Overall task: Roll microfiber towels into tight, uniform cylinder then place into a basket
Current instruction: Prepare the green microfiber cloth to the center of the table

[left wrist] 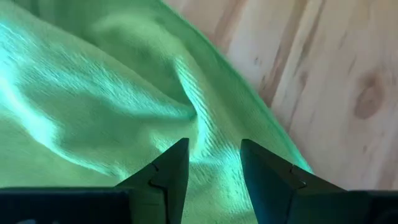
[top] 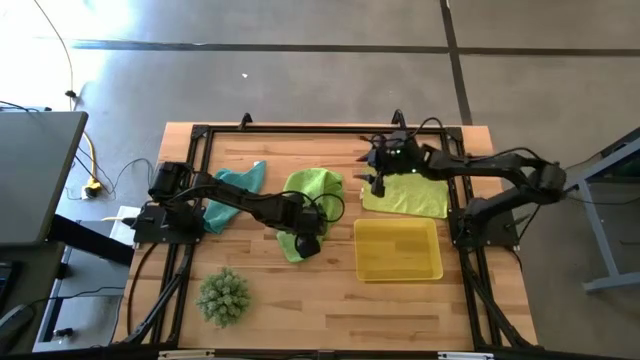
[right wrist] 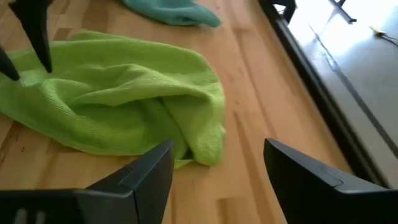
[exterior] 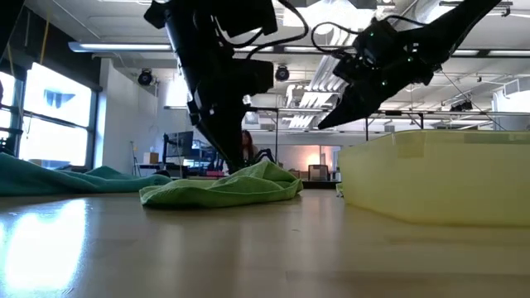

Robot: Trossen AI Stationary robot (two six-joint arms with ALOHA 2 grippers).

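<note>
The left gripper [left wrist: 213,163] has its fingers [left wrist: 169,171] parted by a narrow gap, tips down on the green towel [top: 308,200], with a raised fold of cloth just ahead of them and nothing clamped between them. In the high view the left gripper [top: 308,240] sits at the end of that towel nearest the front edge of the counter [top: 300,300], and its arm runs back across the teal towel [top: 235,190] to its base. In the low view the same arm comes down onto the green towel [exterior: 224,186], which lies crumpled and loose, not rolled.

The right gripper [right wrist: 217,165] has its fingers [right wrist: 152,168] wide apart and empty. It hangs above the counter, off the surface, beside the far end of the green towel [right wrist: 124,93]. From above, the right gripper [top: 378,170] is between the green towel and the yellow-green towel [top: 415,195], which lies spread flat on the far side of the basket [top: 398,250], close to its far edge.

The basket stands just beside the green towel, on the right arm's side, and holds no towel. In the low view the basket [exterior: 439,178] shows as a pale translucent wall beside the green towel. The teal towel lies loose on the other side of the green towel, close to it. A spiky green ball [top: 222,297] sits well apart from the green towel, near the counter's front edge on the left arm's side.
</note>
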